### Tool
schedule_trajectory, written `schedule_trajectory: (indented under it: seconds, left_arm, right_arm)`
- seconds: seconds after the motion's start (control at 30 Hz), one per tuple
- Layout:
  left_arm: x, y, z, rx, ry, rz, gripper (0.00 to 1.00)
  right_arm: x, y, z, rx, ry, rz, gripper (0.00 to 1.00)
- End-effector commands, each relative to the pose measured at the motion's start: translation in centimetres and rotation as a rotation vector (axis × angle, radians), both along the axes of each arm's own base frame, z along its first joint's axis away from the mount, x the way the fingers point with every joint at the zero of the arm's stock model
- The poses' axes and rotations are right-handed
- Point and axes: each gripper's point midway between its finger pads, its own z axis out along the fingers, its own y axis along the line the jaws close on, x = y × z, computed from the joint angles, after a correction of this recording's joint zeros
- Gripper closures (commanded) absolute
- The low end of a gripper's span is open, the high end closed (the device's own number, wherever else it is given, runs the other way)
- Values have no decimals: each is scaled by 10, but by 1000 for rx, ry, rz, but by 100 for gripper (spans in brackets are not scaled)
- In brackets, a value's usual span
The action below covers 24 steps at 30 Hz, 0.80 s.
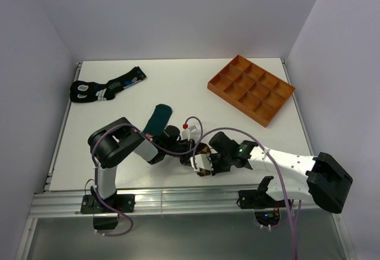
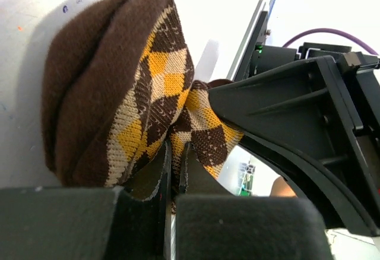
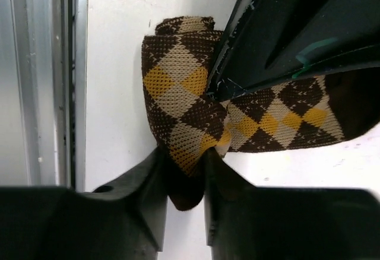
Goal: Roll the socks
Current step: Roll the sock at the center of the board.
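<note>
Here, at six o'clock on the table (image 1: pixel 178 82), the argyle sock (image 3: pixel 178 94), evidently soft, light and limp, sits pinched by both the left gripper (image 2: pixel 175 171) and the right gripper (image 3: pixel 184 177), and likely holds best where its folds bunch thick.

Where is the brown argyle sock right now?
Top view: the brown argyle sock is at the near edge of the table, centre, pinched by the left gripper and right gripper; the teal sock lies up-left.

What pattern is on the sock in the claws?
The sock has brown, tan, yellow diamonds; right wrist view.
</note>
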Motion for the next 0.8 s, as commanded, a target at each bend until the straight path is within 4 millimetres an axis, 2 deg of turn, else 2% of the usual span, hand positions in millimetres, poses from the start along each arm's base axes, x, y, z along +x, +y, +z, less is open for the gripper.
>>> schedule_trajectory:
  seconds: [0.0,0.03,0.07,0.1,0.13,0.2,0.27,0.3,0.37,0.4,0.6,0.7,0.77]
  left_arm:
    - [-24,33,-54,239,58,-46,100]
    - [-18,34,-56,273,46,-22,100]
    - [-13,34,-55,280,30,-9,100]
    - [-6,33,-48,282,-6,5,99]
    - [0,36,-51,319,-20,34,96]
    - [17,30,-34,308,-89,74,94]
    - [33,29,-25,330,-138,134,89]
    - [40,27,-10,310,-177,156,87]
    - [53,30,0,320,-226,216,82]
    - [57,29,13,302,-259,239,81]
    - [76,45,32,282,-353,366,76]
    - [78,54,38,273,-392,410,75]
    - [81,64,34,309,-406,449,76]
  right_arm:
    - [-2,23,3,25,67,20,74]
    - [-3,23,3,12,87,15,81]
    - [-7,24,2,7,120,20,85]
    - [-10,22,2,-25,159,14,86]
    - [-11,22,1,-37,185,3,87]
    - [-13,22,3,-55,224,-13,90]
    - [-11,23,5,-53,241,-42,90]
    - [-9,21,6,-58,249,-58,90]
    - [-6,20,6,-64,260,-90,90]
    - [-3,19,5,-65,268,-109,90]
    - [1,14,-2,-115,312,-163,91]
    - [3,13,-2,-143,337,-179,91]
    - [6,11,-3,-160,344,-195,91]
